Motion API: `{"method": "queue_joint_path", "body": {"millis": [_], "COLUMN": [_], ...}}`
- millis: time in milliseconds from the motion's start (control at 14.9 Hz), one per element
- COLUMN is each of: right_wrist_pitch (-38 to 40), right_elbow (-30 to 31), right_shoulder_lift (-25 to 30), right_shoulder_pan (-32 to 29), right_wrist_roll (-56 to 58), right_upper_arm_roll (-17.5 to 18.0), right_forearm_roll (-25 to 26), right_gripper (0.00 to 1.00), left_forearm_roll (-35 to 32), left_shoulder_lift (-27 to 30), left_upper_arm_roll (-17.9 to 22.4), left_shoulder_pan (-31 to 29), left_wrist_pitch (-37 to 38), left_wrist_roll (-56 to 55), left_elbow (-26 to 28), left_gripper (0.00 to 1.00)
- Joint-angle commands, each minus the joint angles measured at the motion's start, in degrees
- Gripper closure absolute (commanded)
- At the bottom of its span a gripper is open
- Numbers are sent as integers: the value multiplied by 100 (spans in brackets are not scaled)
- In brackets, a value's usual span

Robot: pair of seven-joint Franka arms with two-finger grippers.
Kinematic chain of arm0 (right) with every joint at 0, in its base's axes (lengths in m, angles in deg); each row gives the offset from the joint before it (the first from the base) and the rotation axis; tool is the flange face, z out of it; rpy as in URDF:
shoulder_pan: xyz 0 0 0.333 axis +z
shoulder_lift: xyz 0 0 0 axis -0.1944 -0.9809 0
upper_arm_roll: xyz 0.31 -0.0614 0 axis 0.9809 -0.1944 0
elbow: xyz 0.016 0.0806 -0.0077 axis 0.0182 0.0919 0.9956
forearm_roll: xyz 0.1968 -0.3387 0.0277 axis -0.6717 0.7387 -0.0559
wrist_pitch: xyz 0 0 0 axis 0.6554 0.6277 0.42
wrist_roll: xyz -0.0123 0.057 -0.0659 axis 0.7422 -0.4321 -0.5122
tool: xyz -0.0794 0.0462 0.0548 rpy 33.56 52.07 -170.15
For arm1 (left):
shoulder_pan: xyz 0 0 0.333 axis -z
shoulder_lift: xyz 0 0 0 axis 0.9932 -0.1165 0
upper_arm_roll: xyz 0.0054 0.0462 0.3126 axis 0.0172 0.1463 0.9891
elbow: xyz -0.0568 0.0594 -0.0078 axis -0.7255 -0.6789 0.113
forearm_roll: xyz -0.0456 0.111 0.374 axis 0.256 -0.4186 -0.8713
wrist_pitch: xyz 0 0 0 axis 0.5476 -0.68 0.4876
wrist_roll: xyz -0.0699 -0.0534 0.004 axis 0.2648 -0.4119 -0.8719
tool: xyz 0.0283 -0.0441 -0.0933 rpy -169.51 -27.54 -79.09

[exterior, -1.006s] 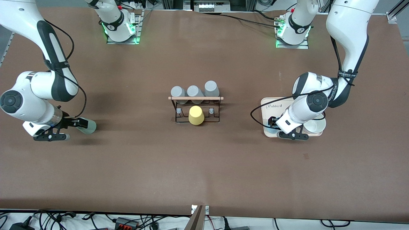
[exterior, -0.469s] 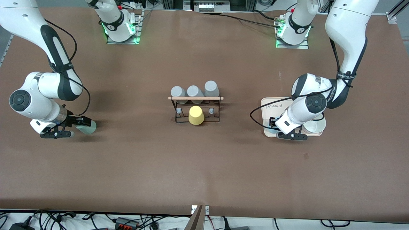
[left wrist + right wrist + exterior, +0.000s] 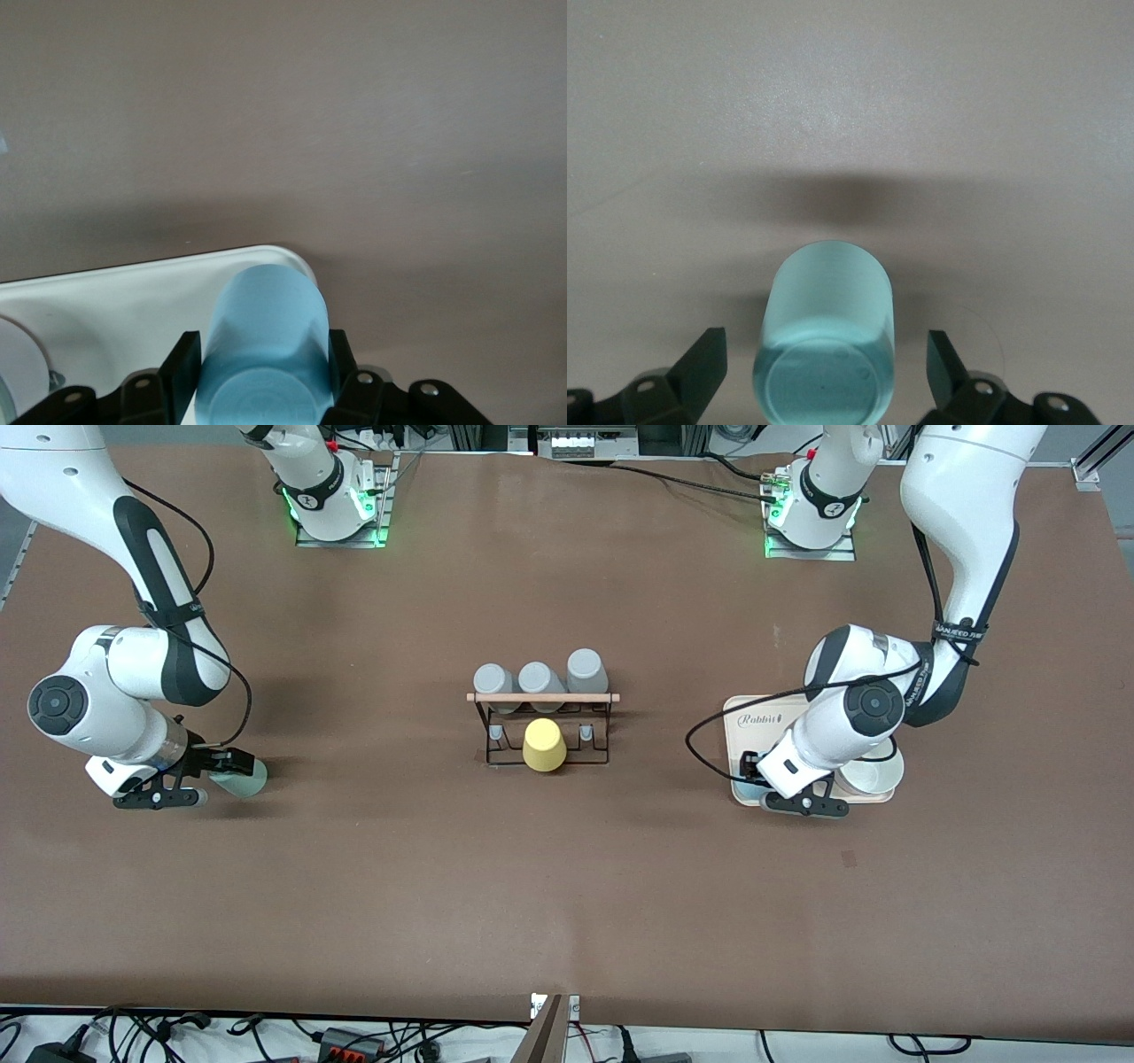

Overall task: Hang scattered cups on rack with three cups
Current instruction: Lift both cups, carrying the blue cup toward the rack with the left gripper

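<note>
Right gripper [image 3: 205, 776]: we are finding it low at the right arm's end of the table, jaws spread wide on either side of the mint green cup [image 3: 824, 341], with clear gaps and no contact.
Mint green cup: we are seeing it standing upside down on the table [image 3: 567, 886], well apart from the rack [image 3: 542, 728].
Left gripper [image 3: 257, 372]: we are observing its fingers [image 3: 180, 376] pressing both sides of the light blue cup [image 3: 263, 341], at the corner of the cream tray [image 3: 753, 717].
Rack: we are noting it mid-table, three grey cups [image 3: 539, 677] on its farther pegs, a yellow cup [image 3: 544, 746] on the nearer row.
</note>
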Motion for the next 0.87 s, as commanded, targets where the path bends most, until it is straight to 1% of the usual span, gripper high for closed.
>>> {"method": "queue_joint_path", "body": {"millis": [0, 67, 134, 201, 268, 402, 469, 603, 804], "right_wrist_pitch": [-65, -56, -56, -47, -47, -47, -47, -47, -21], "right_elbow": [62, 62, 62, 62, 53, 53, 53, 27, -96], "right_shoulder_lift": [9, 9, 17, 17, 17, 17, 17, 17, 70], "right_shoulder_pan": [-79, -71, -62, -62, -62, -62, -62, -53, -9], "right_wrist_roll": [104, 104, 104, 104, 104, 95, 95, 86, 86], "right_upper_arm_roll": [66, 66, 66, 57, 66, 66, 66, 66, 83], "right_forearm_roll": [31, 31, 31, 31, 31, 31, 31, 31, 31], "right_gripper": [19, 28, 38, 46, 50, 50, 50, 50, 50], "left_forearm_roll": [-42, -33, -16, 54, 115, 238, 256, 257, 248], "left_shoulder_lift": [51, -2, -81, -160, -282, -485, -564, -714, -688], "left_upper_arm_roll": [-229, -299, -387, -396, -397, -397, -397, -397, -414], "left_shoulder_pan": [69, 104, 261, 463, 665, 1043, 1227, 1501, 1668], "left_wrist_pitch": [818, 977, 1048, 1119, 1215, 1356, 1365, 1365, 1400], "left_wrist_roll": [-367, -560, -875, -1278, -1604, -2123, -2413, -2959, -3058], "left_elbow": [-717, -963, -1166, -1420, -1736, -2308, -2458, -2670, -2741], "left_gripper": [99, 99, 99, 99, 99, 99, 99, 99, 99]}}
